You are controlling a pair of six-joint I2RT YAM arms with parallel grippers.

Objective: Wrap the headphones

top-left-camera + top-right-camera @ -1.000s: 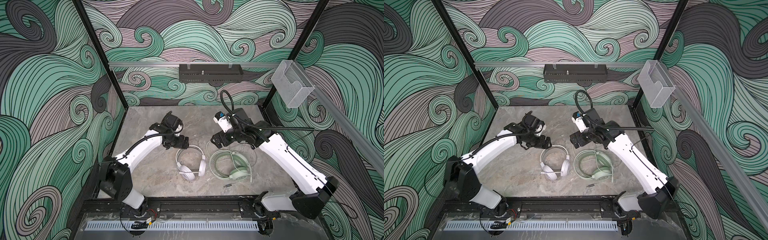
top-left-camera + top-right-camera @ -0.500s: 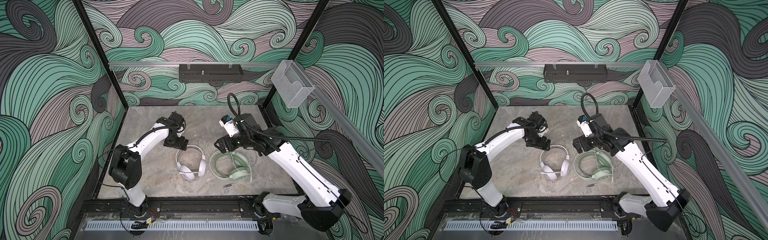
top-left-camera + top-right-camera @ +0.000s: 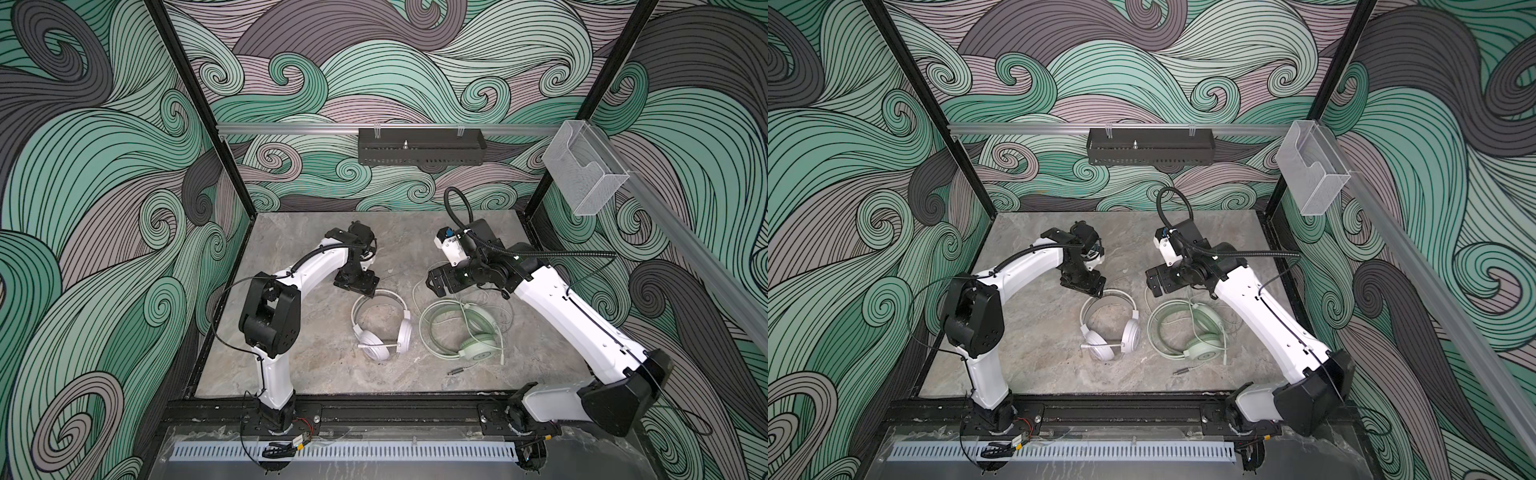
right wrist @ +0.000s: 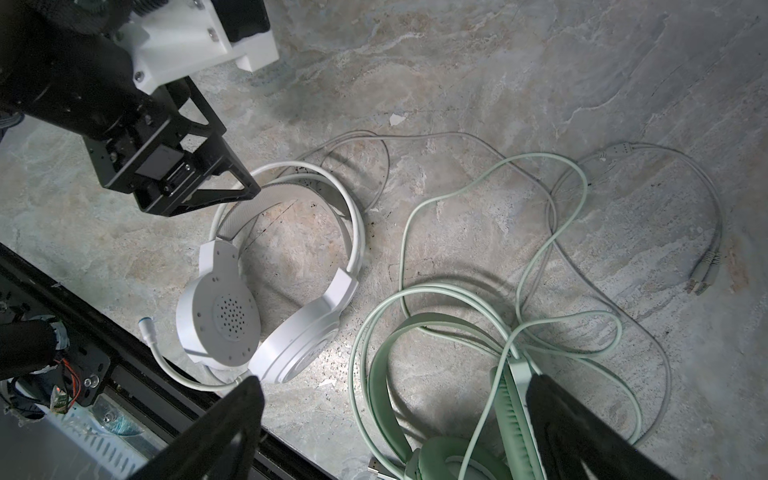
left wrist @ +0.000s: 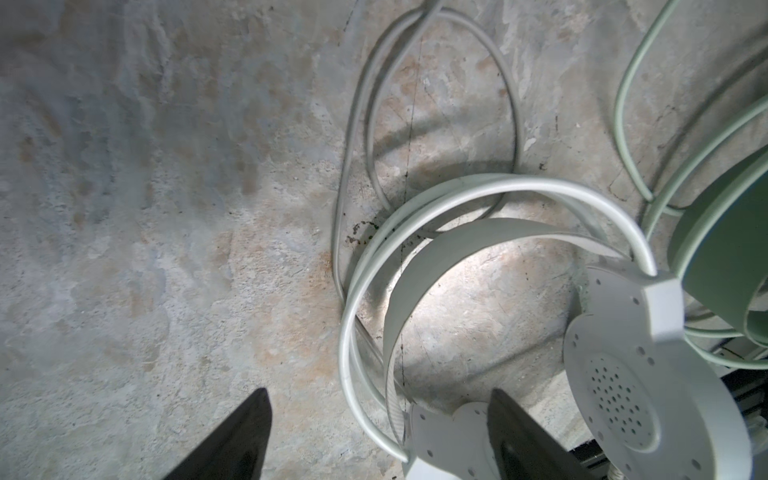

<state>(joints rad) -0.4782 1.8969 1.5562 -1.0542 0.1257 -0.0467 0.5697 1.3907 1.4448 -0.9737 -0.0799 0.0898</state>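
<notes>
Presently, item one: white headset (image 3: 375,348), flat on the grey marbled tabletop (image 3: 299,340) at centre frame in both top views, band arch toward the upper edge, earcups toward the lower. The left gripper (image 3: 359,289), the nearer tool, sits at that arch with jaws spread, clasping nothing; contact cannot be told. Item two: mint headset (image 3: 478,348), immediately right, its cable (image 3: 428,332) sprawled in loose loops, with the right gripper (image 3: 434,286) at its upper left, jaws wide and empty; wave-patterned walls (image 3: 374,83) enclose three sides.
</notes>
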